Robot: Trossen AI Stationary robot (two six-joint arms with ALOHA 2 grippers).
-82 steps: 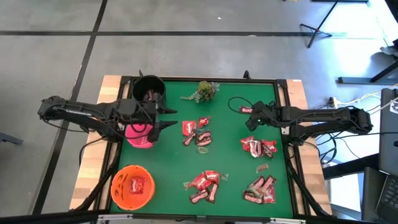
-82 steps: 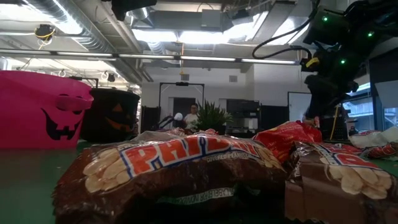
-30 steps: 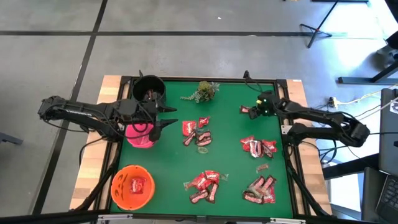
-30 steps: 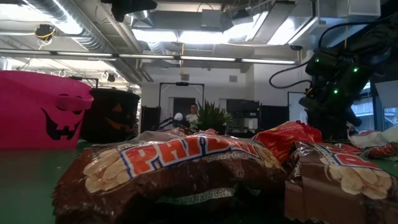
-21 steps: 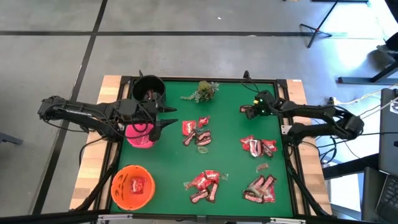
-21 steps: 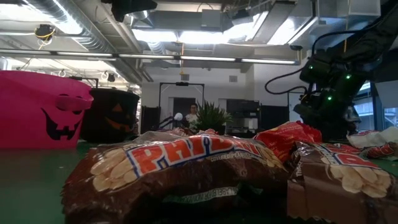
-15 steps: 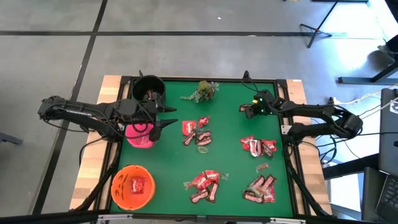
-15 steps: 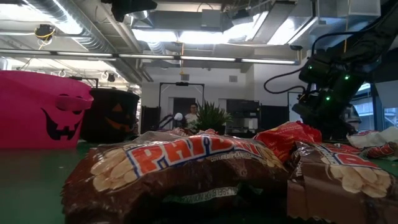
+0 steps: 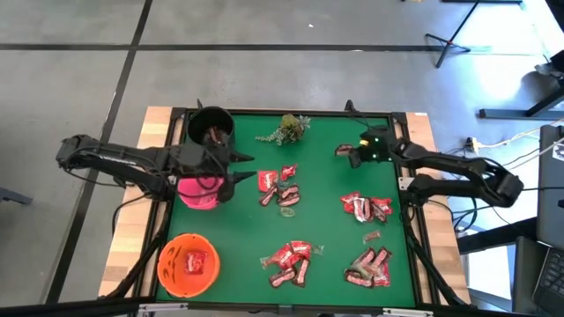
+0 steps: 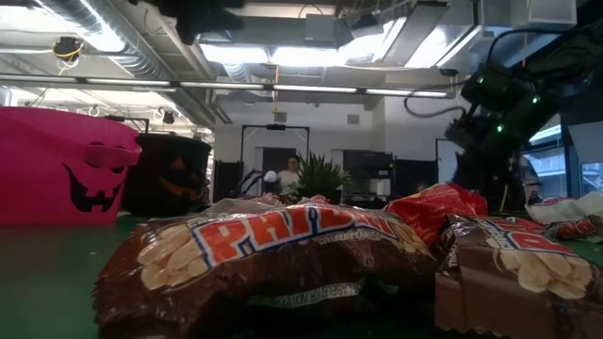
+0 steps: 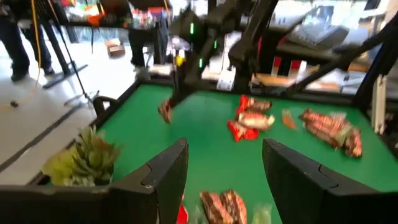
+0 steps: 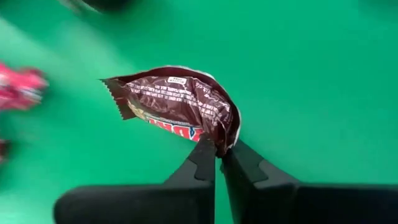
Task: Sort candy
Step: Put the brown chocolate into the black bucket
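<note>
Right gripper (image 12: 218, 153): fingers (image 12: 202, 163) pinched together on one end of a brown wrapped bar (image 12: 175, 106), which sticks out beyond the tips over the green mat (image 12: 298, 74); the bar's crimped end points away from the fingers. Seen from above, this gripper (image 9: 346, 152) sits at the far right part of the mat, with green lights showing on the arm just behind it. Left gripper (image 11: 225, 163): fingers (image 11: 166, 174) spread apart with nothing between them, pointing across the mat toward the right arm. From above it (image 9: 240, 169) lies at the mat's left side, just beside the pink bucket (image 9: 196, 192). Black bucket (image 9: 211, 127): far left corner, close behind the pink one; something small and dark lies inside it, not identifiable. Orange bucket (image 9: 167, 269): near left corner, holding a red packet (image 9: 195, 261). Candy remaining on the mat, in four loose clusters of red packets and brown bars: one at centre (image 9: 279, 187), one at centre right (image 9: 366, 208), one at near centre (image 9: 291, 261), one at near right (image 9: 370, 269). Green leafy sprig (image 9: 290, 129): far edge, middle. From table height, a large brown wrapper (image 10: 273, 254) fills the foreground, the pink bucket (image 10: 66, 165) and black bucket (image 10: 170, 174) standing to its left.
</note>
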